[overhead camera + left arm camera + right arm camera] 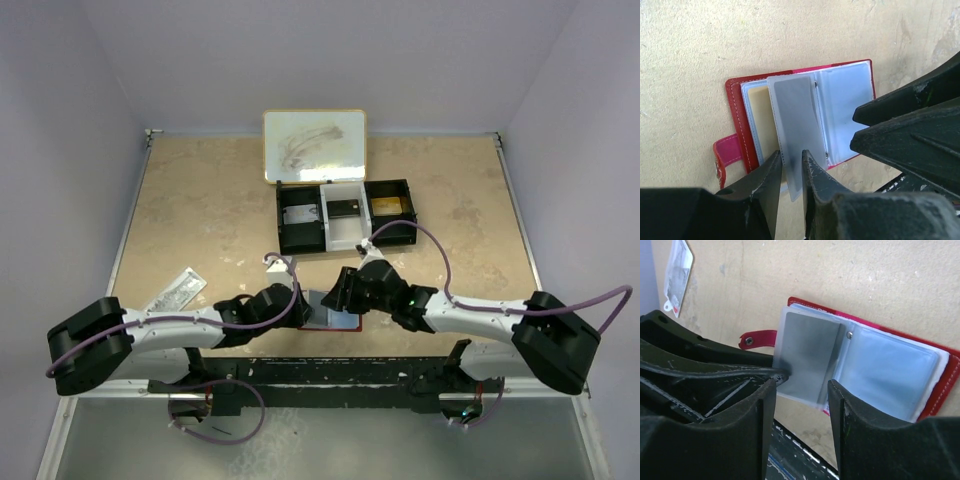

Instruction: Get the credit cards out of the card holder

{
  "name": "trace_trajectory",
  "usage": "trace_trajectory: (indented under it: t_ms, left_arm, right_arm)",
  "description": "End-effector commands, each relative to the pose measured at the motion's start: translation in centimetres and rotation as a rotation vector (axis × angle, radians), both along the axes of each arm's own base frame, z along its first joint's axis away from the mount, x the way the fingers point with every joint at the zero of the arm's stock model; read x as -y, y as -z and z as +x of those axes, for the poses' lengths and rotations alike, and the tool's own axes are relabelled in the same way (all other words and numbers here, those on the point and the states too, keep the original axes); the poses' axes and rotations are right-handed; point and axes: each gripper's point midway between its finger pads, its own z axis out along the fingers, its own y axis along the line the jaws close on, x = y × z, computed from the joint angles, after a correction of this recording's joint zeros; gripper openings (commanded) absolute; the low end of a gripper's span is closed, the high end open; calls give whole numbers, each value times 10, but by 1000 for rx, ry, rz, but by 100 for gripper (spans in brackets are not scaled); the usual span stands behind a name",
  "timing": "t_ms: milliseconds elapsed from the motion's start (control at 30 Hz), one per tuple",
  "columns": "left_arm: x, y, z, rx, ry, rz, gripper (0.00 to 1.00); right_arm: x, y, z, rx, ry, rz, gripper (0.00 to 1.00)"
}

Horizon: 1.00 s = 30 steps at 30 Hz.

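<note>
The red card holder (pixel 338 322) lies open on the table between my two grippers. Its clear sleeves (pixel 845 110) are fanned out, and one grey sleeve (pixel 795 120) stands lifted from the rest. A cream card (pixel 764 117) shows in the sleeve behind it. My left gripper (pixel 790 160) has its jaws a narrow gap apart, and the grey sleeve's lower end shows in that gap. One left fingertip (pixel 781 374) touches that sleeve's corner. My right gripper (pixel 802 387) hangs open over the holder's far half, holding nothing. The red tab (pixel 757 338) sticks out sideways.
A long black three-compartment tray (pixel 400 188) sits behind the holder, with cards in it. A white board (pixel 314 145) lies behind the tray. A clear plastic packet (pixel 178 290) lies at the left. The black frame rail (pixel 320 375) runs along the table's near edge.
</note>
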Motion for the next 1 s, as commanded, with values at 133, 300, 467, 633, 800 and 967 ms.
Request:
trace_trajectory:
  t_ms: [133, 300, 467, 633, 800, 967]
  left_arm:
    - [14, -6, 7, 15, 17, 14, 14]
    - [21, -20, 9, 32, 16, -30, 15]
    - [37, -44, 11, 54, 53, -96, 23]
    - [62, -56, 6, 41, 134, -148, 27]
    - [85, -48, -1, 9, 200, -161, 29]
    - [104, -34, -10, -16, 248, -134, 31]
  right_arm:
    - [-24, -14, 0, -3, -50, 191, 44]
    - [-14, -8, 3, -9, -8, 155, 44]
    - [9, -15, 11, 23, 87, 93, 49]
    - [46, -25, 18, 59, 236, 10, 55]
    - [85, -40, 19, 101, 371, -22, 59]
    - [101, -57, 15, 143, 404, 20, 63]
